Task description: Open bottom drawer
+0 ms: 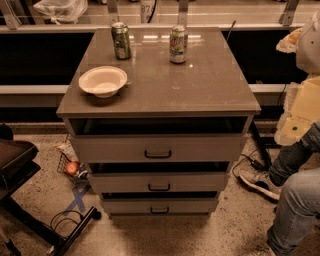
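The counter (pixel 200 85) is a glossy grey-brown cabinet top filling the middle of the frame. A white bowl (pixel 103 80) sits near its left edge, and two drink cans stand towards the back. The green can (pixel 120 40) is on the left and the pale green-and-white can (pixel 178 44) is right of it, well apart. Neither label can be read.

Three light grey drawer fronts step down below the top, each with a black bar handle and a dark gap above it. The bottom drawer (pixel 160 205) is the lowest and narrowest, at lower centre just above the floor.

The speckled floor (pixel 200 235) carries a blue tape cross (pixel 77 200) at lower left, near a wire basket (pixel 70 167) holding something round and orange. A black cable (pixel 62 220) loops close by. A leg in jeans (pixel 295 210) and a sneaker (pixel 257 182) enter at the right edge. A clear plastic bag (pixel 60 9) lies on the ledge at upper left.

The pincer is at the right edge of the frame, and it is wide open.
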You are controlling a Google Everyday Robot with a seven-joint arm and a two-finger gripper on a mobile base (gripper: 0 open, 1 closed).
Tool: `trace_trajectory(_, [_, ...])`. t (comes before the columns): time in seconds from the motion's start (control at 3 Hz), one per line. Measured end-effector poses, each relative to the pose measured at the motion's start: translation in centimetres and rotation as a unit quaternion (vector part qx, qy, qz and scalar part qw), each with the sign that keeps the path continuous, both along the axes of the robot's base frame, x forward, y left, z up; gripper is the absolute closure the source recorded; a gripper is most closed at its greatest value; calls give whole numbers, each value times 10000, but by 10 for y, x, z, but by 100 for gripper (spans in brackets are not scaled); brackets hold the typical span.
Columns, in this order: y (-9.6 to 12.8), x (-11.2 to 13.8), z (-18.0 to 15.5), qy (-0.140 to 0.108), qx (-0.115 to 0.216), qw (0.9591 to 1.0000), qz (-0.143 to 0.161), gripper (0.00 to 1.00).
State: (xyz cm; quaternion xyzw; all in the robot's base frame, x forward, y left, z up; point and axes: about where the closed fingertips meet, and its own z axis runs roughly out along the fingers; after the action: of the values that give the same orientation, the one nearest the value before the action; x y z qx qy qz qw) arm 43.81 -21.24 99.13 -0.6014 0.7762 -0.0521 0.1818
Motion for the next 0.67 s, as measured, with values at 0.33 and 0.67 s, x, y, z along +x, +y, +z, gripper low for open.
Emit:
trace_trajectory(0.33, [0,0,-1,-21,21,10000,-3,0])
trace_trajectory(0.67, [4,-18,-30,-325,478,9983,0,0])
